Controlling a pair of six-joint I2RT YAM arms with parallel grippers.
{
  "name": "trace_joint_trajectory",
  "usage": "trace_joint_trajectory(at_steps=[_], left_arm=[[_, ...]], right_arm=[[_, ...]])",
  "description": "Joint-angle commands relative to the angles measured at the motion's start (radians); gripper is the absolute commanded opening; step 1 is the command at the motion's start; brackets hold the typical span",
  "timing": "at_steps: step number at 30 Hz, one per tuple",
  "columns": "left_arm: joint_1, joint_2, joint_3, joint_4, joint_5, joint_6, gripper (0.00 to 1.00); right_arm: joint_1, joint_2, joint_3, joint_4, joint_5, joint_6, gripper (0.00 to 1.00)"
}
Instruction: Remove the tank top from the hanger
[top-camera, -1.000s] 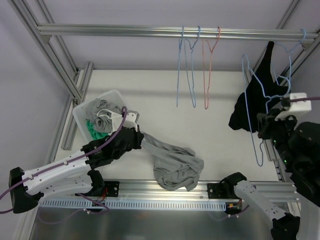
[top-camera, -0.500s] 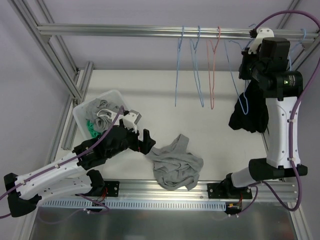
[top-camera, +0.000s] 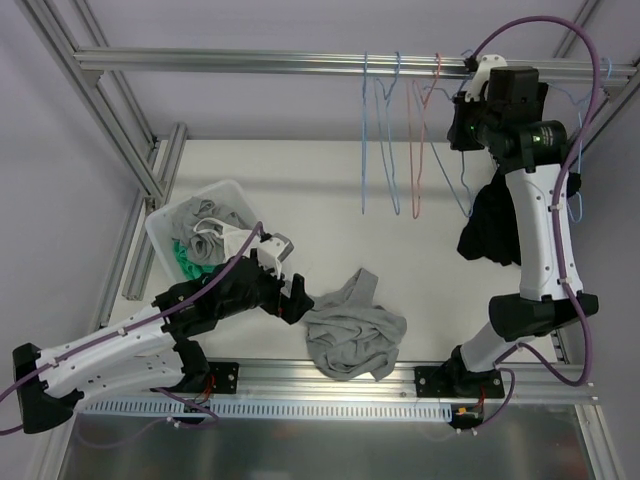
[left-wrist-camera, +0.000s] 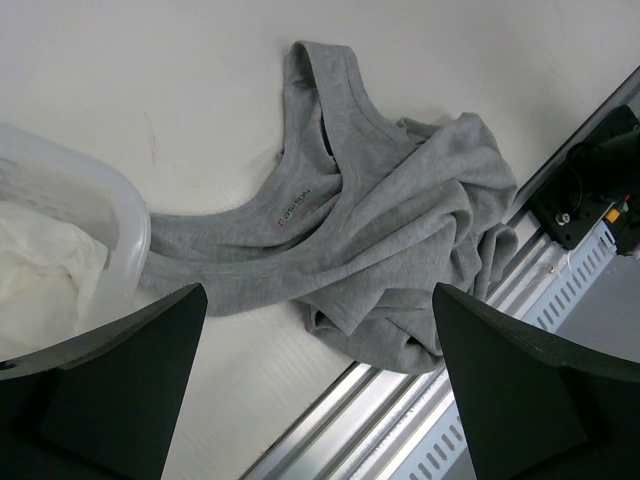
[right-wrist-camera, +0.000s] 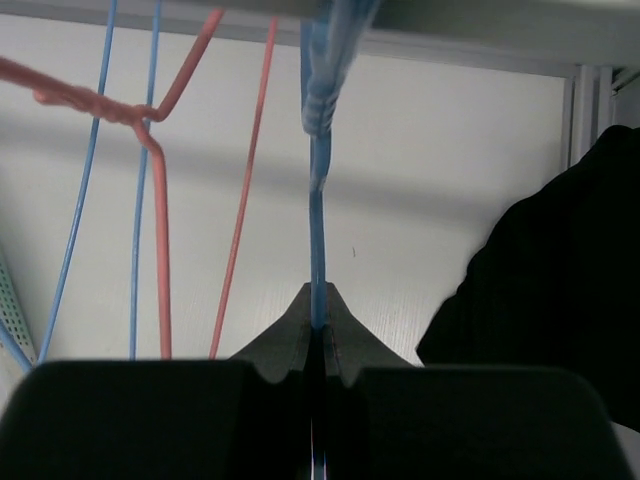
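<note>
The grey tank top lies crumpled on the table near the front rail, off any hanger; the left wrist view shows its straps and neck label. My left gripper hovers at its left edge, open and empty. My right gripper is raised to the top rail and is shut on the thin wire of a blue hanger. In the right wrist view that wire runs straight up from the closed tips.
A clear plastic bin of clothes stands at the left, its rim close to my left fingers. Blue hangers and a red one hang from the rail. A black garment hangs at the right.
My left gripper opened and let go of the grey tank top, which settled on the table. My right arm moved with the blue hanger over to the rail and shifted left.
</note>
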Motion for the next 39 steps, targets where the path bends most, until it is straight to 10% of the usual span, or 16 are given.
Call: trace_joint_trajectory(at_steps=[1,8,9,18,31,33,36,39], left_arm=[[0.004,0.023,0.007,0.025,0.023,-0.003,0.99],[-0.004,0.121,0.061,0.101,0.135,0.014,0.99],[-0.011,0.157,0.067,0.112,0.143,0.014,0.99],[-0.128,0.514,0.147,0.13,0.163,0.055,0.99],[-0.281,1.082,0.34,0.126,0.108,0.008,0.99],[-0.301,1.092,0.34,0.126,0.068,-0.018,0.7],[-0.318,1.014,0.308,0.123,-0.059,-0.083,0.0],[-0.32,0.86,0.28,0.089,-0.183,-0.12,0.0]], right_arm=[[0.039,-0.003,-0.056,0.035,0.046,0.004,0.0],[0.04,-0.149,-0.347,0.15,0.078,0.041,0.06],[0.033,-0.195,-0.377,0.178,0.072,0.047,0.27],[-0.046,-0.456,-0.585,0.187,0.139,0.044,0.99],[-0.066,-0.884,-0.74,0.141,0.137,0.031,0.99],[-0.066,-0.916,-0.737,0.141,0.097,0.031,0.99],[-0.066,-0.945,-0.727,0.135,0.096,0.026,1.0],[-0.066,-0.99,-0.731,0.137,0.118,0.023,0.99]])
